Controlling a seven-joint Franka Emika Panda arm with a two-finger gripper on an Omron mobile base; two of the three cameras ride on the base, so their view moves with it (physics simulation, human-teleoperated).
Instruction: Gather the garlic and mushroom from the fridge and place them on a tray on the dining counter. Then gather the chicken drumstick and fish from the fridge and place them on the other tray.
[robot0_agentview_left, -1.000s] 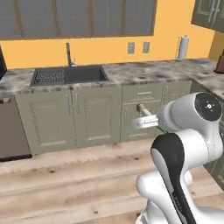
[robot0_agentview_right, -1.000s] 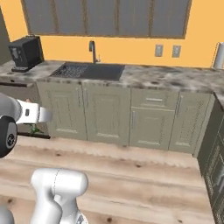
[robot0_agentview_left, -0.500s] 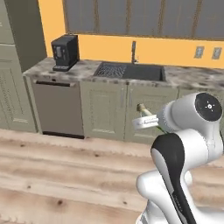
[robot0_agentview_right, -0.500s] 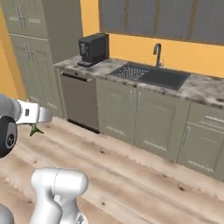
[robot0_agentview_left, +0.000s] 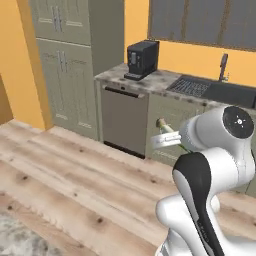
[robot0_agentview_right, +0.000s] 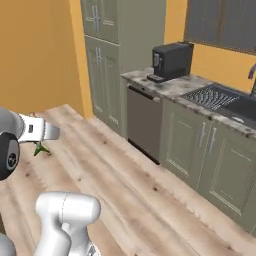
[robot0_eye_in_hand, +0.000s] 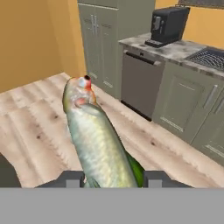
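Note:
The fish (robot0_eye_in_hand: 98, 140) is silvery-green with a reddish head and lies lengthwise between my two dark fingertips (robot0_eye_in_hand: 72, 178), head pointing away from the hand. My gripper (robot0_eye_in_hand: 111, 179) is shut on its tail end. In the left base view the gripper (robot0_agentview_left: 165, 140) is held out in front of the arm at chest height, and the fish's head (robot0_agentview_left: 161, 123) pokes out past it. From the right base camera, the gripper (robot0_agentview_right: 46, 132) is at the left edge, with the fish's green tail fin (robot0_agentview_right: 39, 148) hanging below it.
Ahead is a marble-topped run of olive cabinets with a black coffee machine (robot0_agentview_left: 141, 59), a grey dishwasher front (robot0_agentview_left: 124, 120) and a sink (robot0_agentview_left: 210, 91). Tall olive cabinets (robot0_agentview_left: 75, 65) stand to their left against an orange wall. Bare wooden floor (robot0_agentview_left: 75, 185) lies between.
The whole picture has swept right as the base turned left: the sink has slid to the right edge, and the coffee machine and tall cabinets have come in. The fish stays gripped.

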